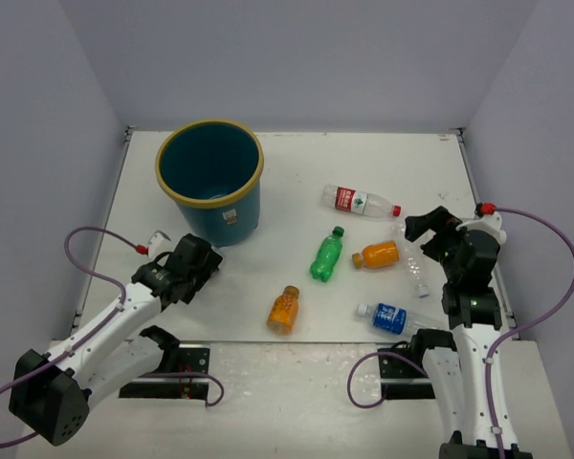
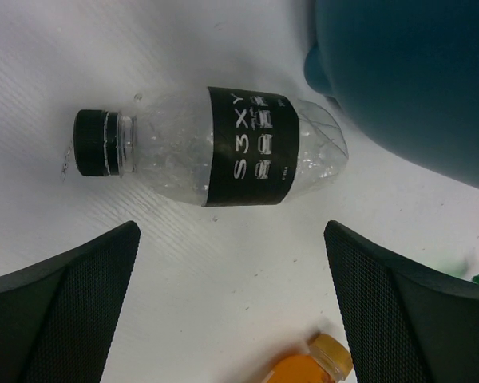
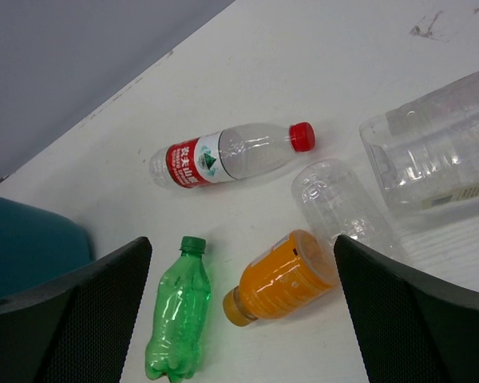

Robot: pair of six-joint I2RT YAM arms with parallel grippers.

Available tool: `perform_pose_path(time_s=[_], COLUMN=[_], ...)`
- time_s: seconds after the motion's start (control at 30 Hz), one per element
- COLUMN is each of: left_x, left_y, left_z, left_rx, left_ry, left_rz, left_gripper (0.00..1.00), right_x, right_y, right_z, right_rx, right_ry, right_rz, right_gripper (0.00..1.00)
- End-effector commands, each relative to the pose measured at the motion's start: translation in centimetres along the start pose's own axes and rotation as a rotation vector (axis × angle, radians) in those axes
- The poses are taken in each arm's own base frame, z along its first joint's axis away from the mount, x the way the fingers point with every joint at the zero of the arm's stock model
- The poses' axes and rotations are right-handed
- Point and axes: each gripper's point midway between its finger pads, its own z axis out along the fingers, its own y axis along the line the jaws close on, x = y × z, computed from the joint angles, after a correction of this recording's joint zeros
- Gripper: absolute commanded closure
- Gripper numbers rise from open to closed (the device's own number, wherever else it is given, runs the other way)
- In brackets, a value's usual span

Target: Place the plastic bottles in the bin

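both grippers stand spread wide and hold nothing: the left gripper hovers over the black-labelled bottle, which lies on its side on the table just beside the bin, and the right gripper hangs above the plain clear bottle near the table's right edge. the other bottles lie outside the bin too: the red-labelled bottle farthest back, the green bottle and an orange bottle mid-table, a second orange bottle and the blue-labelled bottle nearer the arms
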Motion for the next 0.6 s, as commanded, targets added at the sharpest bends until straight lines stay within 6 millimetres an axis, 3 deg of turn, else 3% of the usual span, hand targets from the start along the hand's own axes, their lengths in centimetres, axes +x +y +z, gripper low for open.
perform_pose_path(time_s=[0.0, 0.03, 0.2, 0.4, 0.57], left_x=[-3.3, -3.3, -1.7, -1.6, 0.2], left_y=[-4.7, -5.4, -5.0, -7.9, -5.7], left_z=[-2.1, -2.4, -3.0, -5.2, -4.5], left_rx=[0.128, 0.149, 0.215, 0.34, 0.262], left_ry=[-0.109, -0.102, -0.028, 0.001, 0.146], left_rz=[0.313, 0.362, 0.663, 0.763, 0.921], left_gripper=[0.0, 0.0, 0.0, 0.0, 0.0], right_x=[-0.6, -0.6, -1.0, -0.7, -1.0], right_y=[0.6, 0.6, 0.7, 1.0, 0.7], right_z=[0.0, 0.0, -0.1, 0.1, 0.1], right_rx=[-0.036, -0.036, -0.03, -0.059, -0.037], right_ry=[-0.023, -0.023, -0.03, -0.029, -0.034], right_rz=[-0.025, -0.027, -0.036, -0.035, -0.036], right_gripper=[0.01, 0.01, 0.01, 0.01, 0.01])
